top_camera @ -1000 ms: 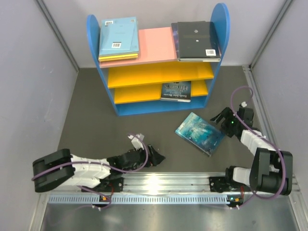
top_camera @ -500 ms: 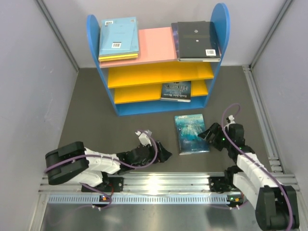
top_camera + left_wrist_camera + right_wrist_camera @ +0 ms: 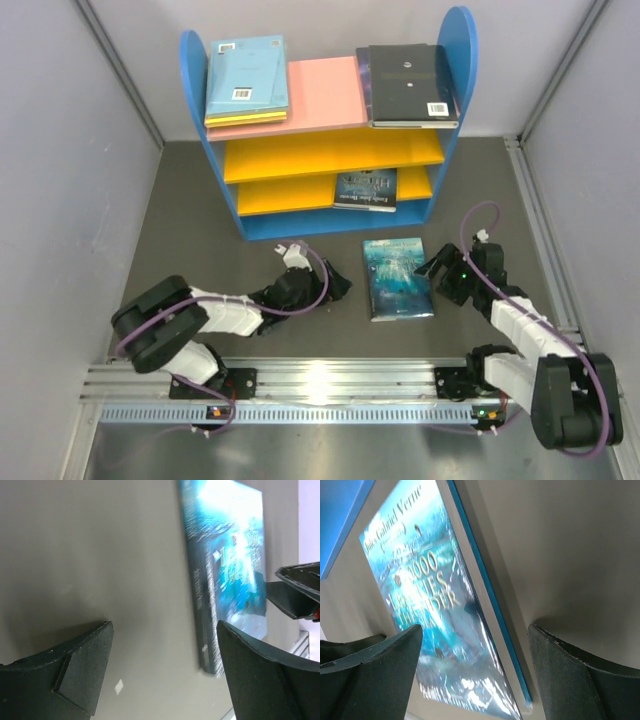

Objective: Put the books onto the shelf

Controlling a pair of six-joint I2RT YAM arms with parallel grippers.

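Several books (image 3: 247,78) are already lying on the shelf (image 3: 325,95), while the teal book (image 3: 398,278) is waiting on the table (image 3: 200,230) at six o'clock from it, the left gripper (image 3: 342,290) and the right gripper (image 3: 430,275) flanking it with jaws apart, empty.

Teal book (image 3: 398,278) cover glossy; table (image 3: 200,240) matt, smooth; rail (image 3: 330,380) brushed metal, shiny.

One book (image 3: 398,279) lies on the table (image 3: 200,230) before the shelf (image 3: 340,222), between the left jaws and right jaws.

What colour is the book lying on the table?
Teal book with bright, glossy sea-like artwork; the right wrist view shows it best.
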